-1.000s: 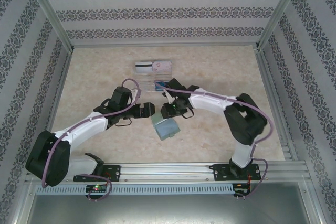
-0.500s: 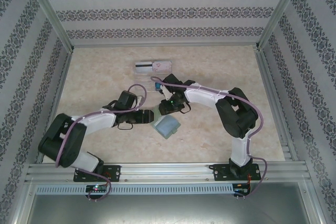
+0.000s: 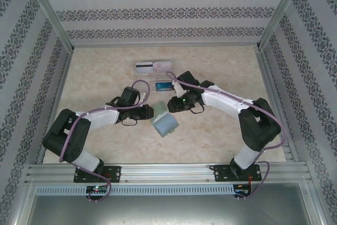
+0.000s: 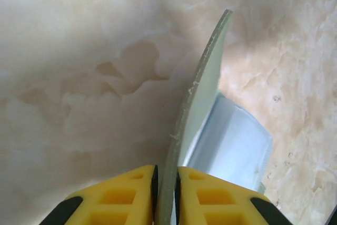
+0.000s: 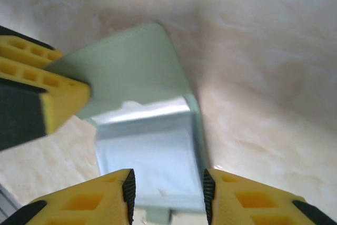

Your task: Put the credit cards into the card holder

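marbled beige table [image 3: 105, 67] sits inside striped wallpaper walls, and the change on it belongs to the left claw [image 3: 150, 113]. a second ago it stands wide, short of the card holder [image 3: 165, 122]; now it is narrowed right down and pinches the holder's upper flap. in the left wrist view the thin grey-green flap [image 4: 208, 82] runs edge-on out from between the yellow fingers [image 4: 121, 193], tilted up off the table. the right claw [image 3: 171, 105] has barely altered its width. its jaws sit partly apart with nothing between them, poised just above the holder's open inside [image 5: 142, 146], opposite the left claw [image 5: 31, 98].

that likely means the holder is now being held open, so a pocket is exposed for loading. no card is in either claw yet, so i judge the task to be at its start.

the holder lies directly under and between the two claws: a flat grey-green cover, fold rounded, with a pale bluish pocket lining that catches the light. the blue card [image 3: 164, 85] lies just beyond the right claw. the striped white-grey card [image 3: 143, 67] and pink card [image 3: 163, 67] lie farther out, side by side.
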